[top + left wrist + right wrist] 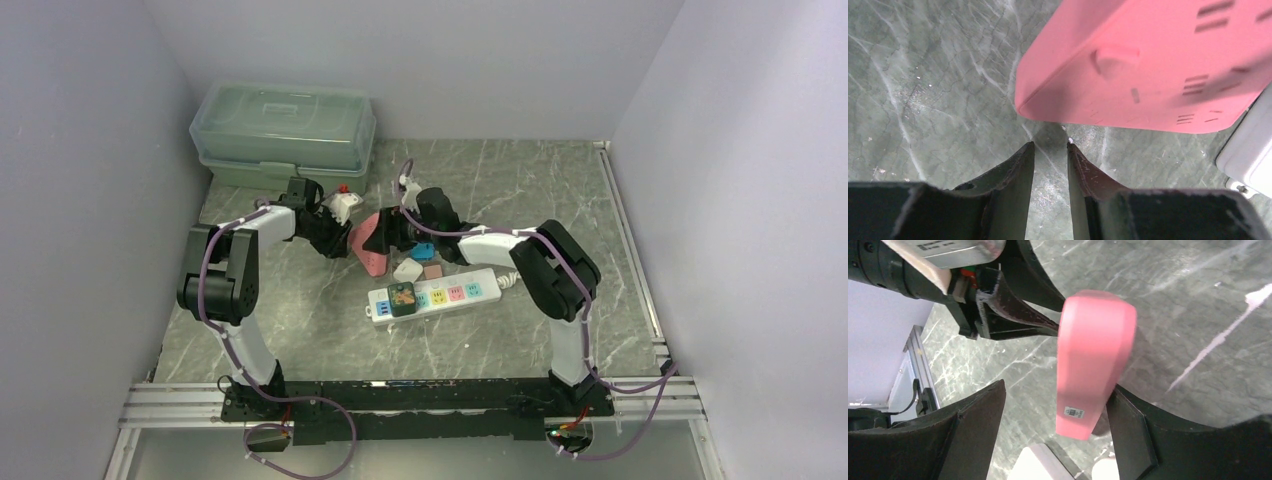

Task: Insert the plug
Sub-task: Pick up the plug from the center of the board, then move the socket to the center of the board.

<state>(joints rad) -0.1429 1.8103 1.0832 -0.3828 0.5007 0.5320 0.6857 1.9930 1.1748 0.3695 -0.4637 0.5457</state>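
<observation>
Pink plug block (368, 243) tipped on edge, bench (560, 200) centre; right claw (1057, 390) wide apart around it, left claw (1050, 146) narrowly apart at its corner.

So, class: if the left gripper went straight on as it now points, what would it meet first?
Most likely the near edge of the pink block, just ahead of the left gripper. Depth is unclear: the block looks tilted, so the gripper might instead pass under it along the table.

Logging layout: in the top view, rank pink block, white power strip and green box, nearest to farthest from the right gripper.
1. pink block, at the right gripper, centre.
2. white power strip, below it in view.
3. green box, far left corner.
</observation>
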